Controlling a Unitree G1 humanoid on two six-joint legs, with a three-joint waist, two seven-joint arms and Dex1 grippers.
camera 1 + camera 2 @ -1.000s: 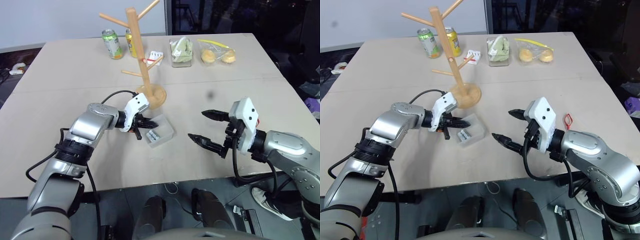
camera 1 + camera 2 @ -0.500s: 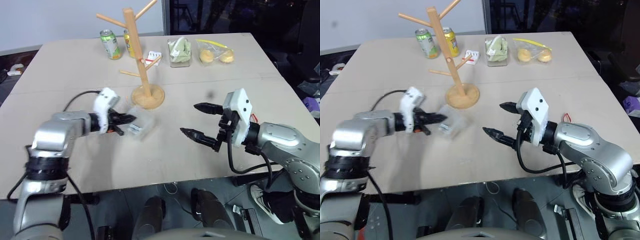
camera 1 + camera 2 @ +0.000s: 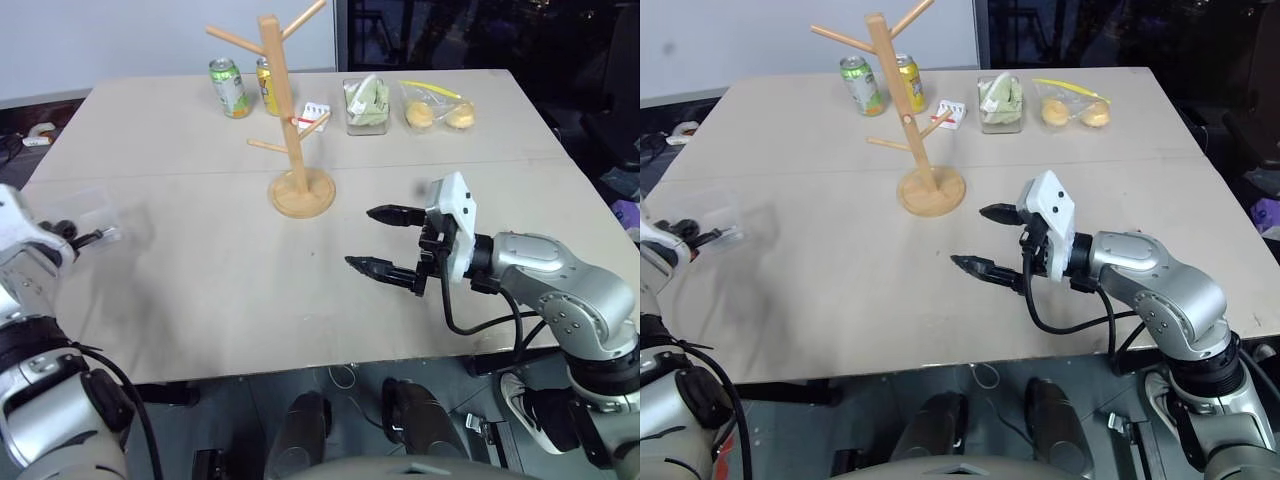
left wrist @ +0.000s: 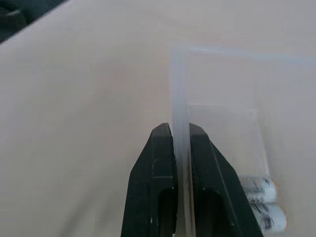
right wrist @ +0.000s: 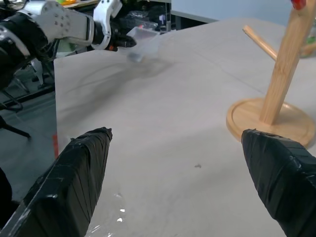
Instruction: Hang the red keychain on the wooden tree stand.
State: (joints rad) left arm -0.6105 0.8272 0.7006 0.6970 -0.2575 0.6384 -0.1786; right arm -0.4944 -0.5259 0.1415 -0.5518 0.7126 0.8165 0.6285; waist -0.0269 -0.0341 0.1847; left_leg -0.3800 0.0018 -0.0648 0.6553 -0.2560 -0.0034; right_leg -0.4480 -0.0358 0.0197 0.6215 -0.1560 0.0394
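The task is being judged as hardly begun. The wooden tree stand [image 3: 280, 110] is being left upright on its round base toward the far side of the tabletop [image 3: 200, 290], with nothing seen to be dangling from its outer pegs. A red fleck [image 3: 293, 121] is being shown at the root of one lower peg, in line with the white packet [image 3: 316, 108] lying behind it. It is too small for it to be told whether it is the red keychain, so the keychain's place cannot be stated with certainty. No red cord is being carried by either arm. The left gripper [image 4: 180, 129] is being kept clamped on the thin wall of a clear plastic box [image 3: 85, 208], which is being held up at the tabletop's left edge, well apart from the stand. The right gripper [image 3: 360, 237] is being held level above the bare tabletop in front of the stand, with its fingers spread wide apart and nothing between them. Finding, grasping and hooking the keychain onto a peg are all being judged as left to do.
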